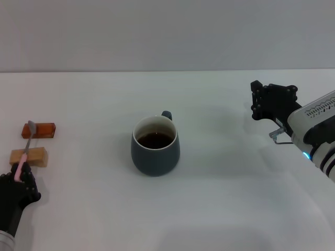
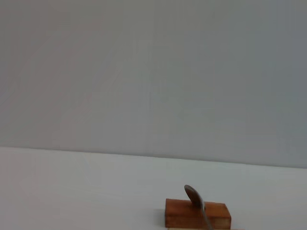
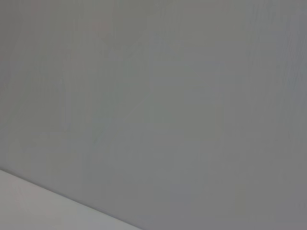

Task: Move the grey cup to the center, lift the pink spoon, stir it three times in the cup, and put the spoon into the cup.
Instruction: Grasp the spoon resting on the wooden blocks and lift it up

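The grey cup stands at the table's middle with dark brown liquid inside and its handle turned to the far side. The pink spoon lies across two small blocks at the far left, its metal bowl over the farther block. My left gripper is at the near end of the pink handle, with its fingers closed around it. My right gripper hovers at the right, well away from the cup, shut and empty.
An orange-brown block and a tan block sit under the spoon near the table's left edge. The orange-brown block also shows in the left wrist view. The right wrist view shows only the wall and a table corner.
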Motion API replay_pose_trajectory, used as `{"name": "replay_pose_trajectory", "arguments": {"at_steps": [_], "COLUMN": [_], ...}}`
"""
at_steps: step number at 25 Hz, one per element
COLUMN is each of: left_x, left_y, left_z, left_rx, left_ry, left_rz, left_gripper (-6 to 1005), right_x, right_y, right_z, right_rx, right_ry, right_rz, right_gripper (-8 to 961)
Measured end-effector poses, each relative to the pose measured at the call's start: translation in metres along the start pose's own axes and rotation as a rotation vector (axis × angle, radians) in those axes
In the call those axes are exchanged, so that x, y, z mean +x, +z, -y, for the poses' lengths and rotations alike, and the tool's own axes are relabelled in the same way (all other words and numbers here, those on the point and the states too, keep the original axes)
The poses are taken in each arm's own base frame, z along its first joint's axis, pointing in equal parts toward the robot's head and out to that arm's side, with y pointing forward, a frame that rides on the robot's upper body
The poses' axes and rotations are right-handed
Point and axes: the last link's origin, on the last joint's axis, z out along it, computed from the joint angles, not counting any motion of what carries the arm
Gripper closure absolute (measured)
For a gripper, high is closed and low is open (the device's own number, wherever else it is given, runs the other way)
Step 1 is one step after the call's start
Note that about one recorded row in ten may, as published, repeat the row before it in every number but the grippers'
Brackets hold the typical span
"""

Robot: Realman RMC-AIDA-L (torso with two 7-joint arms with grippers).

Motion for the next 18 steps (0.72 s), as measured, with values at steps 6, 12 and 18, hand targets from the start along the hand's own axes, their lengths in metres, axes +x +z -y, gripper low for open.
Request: {"name": "replay_pose_trajectory", "arguments": {"at_steps": [6, 12, 18], "left_x": [0.0041, 0.005, 0.0056], "left_y": [0.0012, 0.0007, 0.0006], "left_z": [-0.0025, -0.0023, -0.0021], "left_rx": [-0.008, -0.007, -0.006], "left_ry": [-0.012, -0.014, -0.013], "left_rz": [-0.014, -0.02, -0.025], "left_gripper": [848, 850, 851], "right_x": [-0.0001, -0.0001, -0.0003], "right_y": [0.0001, 0.0001, 0.0002], "right_z": [-0.0002, -0.0002, -0.0004], "right_rx": [0.0, 0.0, -0.001], "right_ry": [0.0, 0.0, 0.001], "right_rz": [0.0, 0.0, 0.001], "right_gripper": [949, 948, 948]}}
